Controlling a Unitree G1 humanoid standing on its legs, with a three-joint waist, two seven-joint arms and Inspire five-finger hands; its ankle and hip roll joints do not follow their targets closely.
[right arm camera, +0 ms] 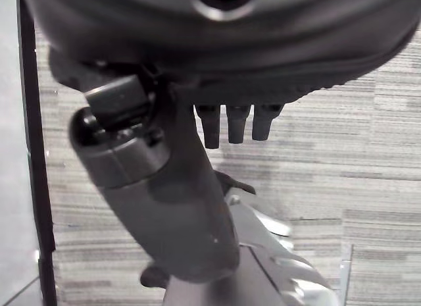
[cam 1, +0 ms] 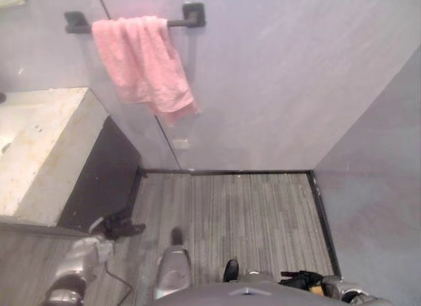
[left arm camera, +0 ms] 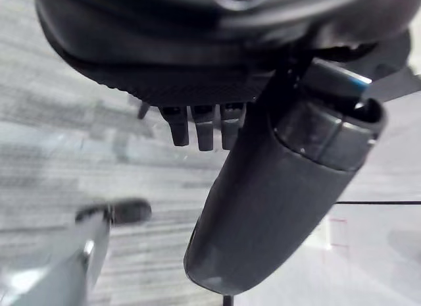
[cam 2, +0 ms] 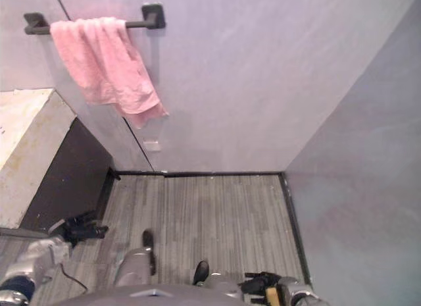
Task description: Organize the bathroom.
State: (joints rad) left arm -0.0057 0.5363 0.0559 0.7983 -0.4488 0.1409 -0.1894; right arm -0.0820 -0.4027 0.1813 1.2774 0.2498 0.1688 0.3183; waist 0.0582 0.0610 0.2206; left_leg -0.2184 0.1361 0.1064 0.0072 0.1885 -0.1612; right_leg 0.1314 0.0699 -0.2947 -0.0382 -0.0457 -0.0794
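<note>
Both hands, left [left arm camera: 217, 89] and right [right arm camera: 217, 82], hang loose holding nothing (fingers half hidden), pink towel [cam 1: 143, 62] on its bar [cam 1: 187, 20].

A: What colours up on the wall?
B: A pink towel [cam 1: 146, 64] on a black bar [cam 1: 177, 21]; the wall [cam 1: 276, 82] is pale lilac-grey.
A: And by the dark left hand [cam 1: 122, 225]?
B: Grey striped floor [cam 1: 256, 214] beneath it, a black cabinet [cam 1: 105, 174] with a mottled cream top [cam 1: 39, 148] just beyond it.
</note>
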